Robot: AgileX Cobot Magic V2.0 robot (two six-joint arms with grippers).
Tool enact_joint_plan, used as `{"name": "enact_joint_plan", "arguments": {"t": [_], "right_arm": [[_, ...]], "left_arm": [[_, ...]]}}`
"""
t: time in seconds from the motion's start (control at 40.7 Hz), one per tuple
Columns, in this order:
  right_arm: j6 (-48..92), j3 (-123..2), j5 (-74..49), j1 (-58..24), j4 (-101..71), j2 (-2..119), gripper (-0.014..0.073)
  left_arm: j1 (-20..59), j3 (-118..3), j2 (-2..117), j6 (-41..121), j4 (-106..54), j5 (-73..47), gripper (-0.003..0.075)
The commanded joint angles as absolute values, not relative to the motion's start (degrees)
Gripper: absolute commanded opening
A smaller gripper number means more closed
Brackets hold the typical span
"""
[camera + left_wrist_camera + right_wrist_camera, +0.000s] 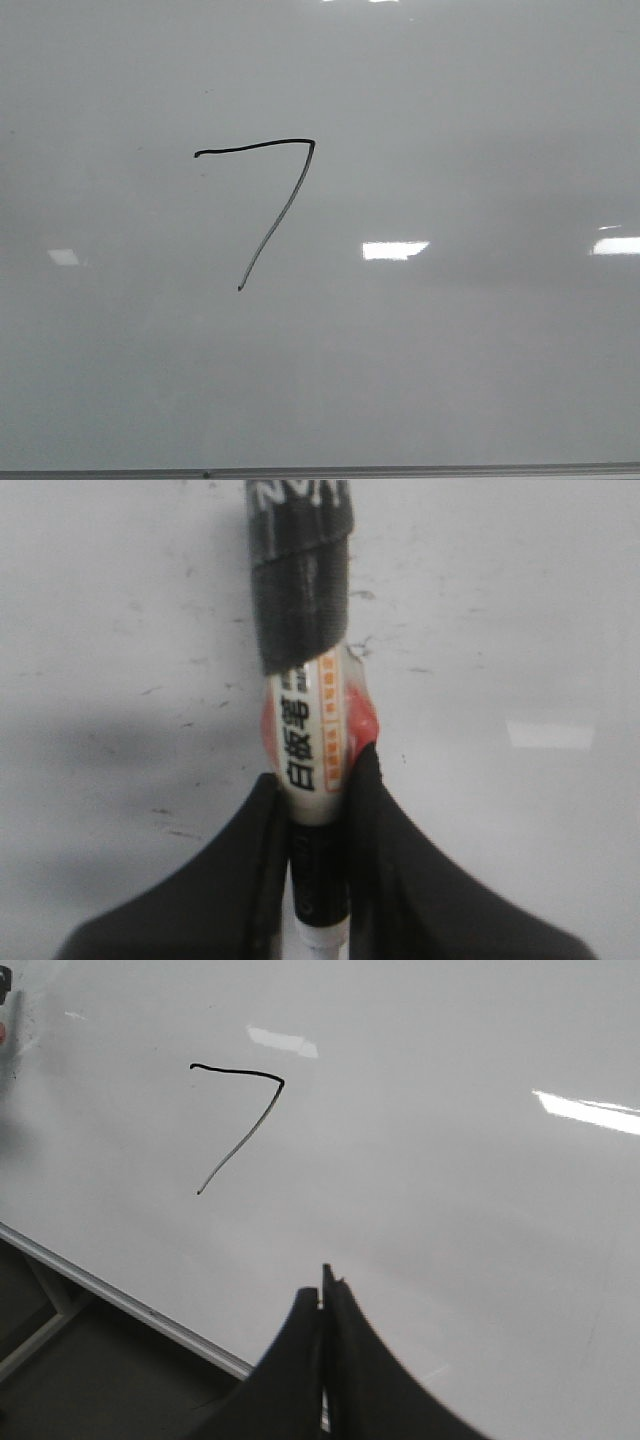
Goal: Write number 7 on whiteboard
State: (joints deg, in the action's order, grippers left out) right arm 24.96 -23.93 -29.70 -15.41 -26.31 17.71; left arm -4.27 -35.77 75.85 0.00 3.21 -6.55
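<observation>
The number 7 (pixel 270 200) is drawn in thin black line on the whiteboard (pixel 480 360), left of the middle in the front view. It also shows in the right wrist view (pixel 243 1120). No gripper shows in the front view. My left gripper (pixel 320 785) is shut on a whiteboard marker (pixel 312 735) with a white and orange label and black tape round its far end, held over the board (pixel 500 630). My right gripper (pixel 322 1295) is shut and empty, above the board (pixel 450 1210) near its edge.
The board's thin grey metal edge strip (pixel 400 470) runs along the near side in the front view and shows in the right wrist view (pixel 120 1300), with a dark floor and a stand frame (pixel 45 1325) beyond it. Bright light reflections (pixel 393 250) lie on the board.
</observation>
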Motion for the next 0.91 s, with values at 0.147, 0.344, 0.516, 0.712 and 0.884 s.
{"name": "enact_joint_plan", "arguments": {"t": [0.147,0.344,0.516,0.712,0.884], "right_arm": [[25.3,-25.4,-25.2,-15.1,-27.8,18.1,-0.0059],[25.3,-25.4,-25.2,-15.1,-27.8,18.1,-0.0059],[25.3,-25.4,-25.2,-15.1,-27.8,18.1,-0.0059],[25.3,-25.4,-25.2,-15.1,-27.8,18.1,-0.0059],[25.3,-25.4,-25.2,-15.1,-27.8,18.1,-0.0059]], "left_arm": [[-4.4,-39.9,82.2,0.0,3.2,4.5,-0.0019],[-4.4,-39.9,83.2,0.0,3.2,4.7,0.0213],[-4.4,-39.9,82.2,0.0,3.2,4.3,0.046],[-4.4,-39.9,76.4,0.0,3.5,0.0,0.0463],[-4.4,-38.4,64.3,0.0,6.1,-4.2,0.0462]]}}
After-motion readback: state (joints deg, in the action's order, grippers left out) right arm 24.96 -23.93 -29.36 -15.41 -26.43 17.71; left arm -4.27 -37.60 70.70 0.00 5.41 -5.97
